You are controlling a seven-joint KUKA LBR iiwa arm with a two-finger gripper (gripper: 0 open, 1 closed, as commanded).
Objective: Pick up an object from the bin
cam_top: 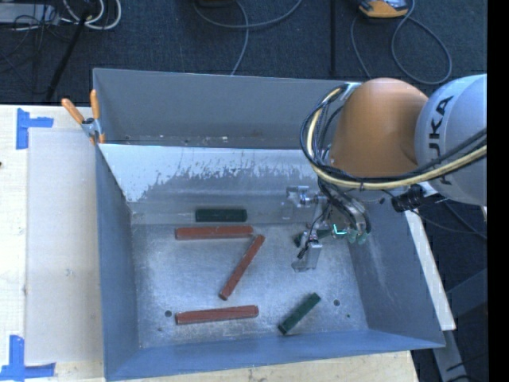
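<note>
My gripper (307,256) hangs low over the bin floor in the right half, with bare floor under it. A slanted red-brown bar (241,267) lies to its left, its upper end nearest the gripper. A small dark green block (299,313) lies tilted below the gripper, near the front wall. The gripper touches neither of them.
A dark green block (221,214) lies by the back wall, with a red-brown bar (213,232) flat just in front of it. Another red-brown bar (216,315) lies along the front left. The arm with its orange cover and cables reaches in over the right wall.
</note>
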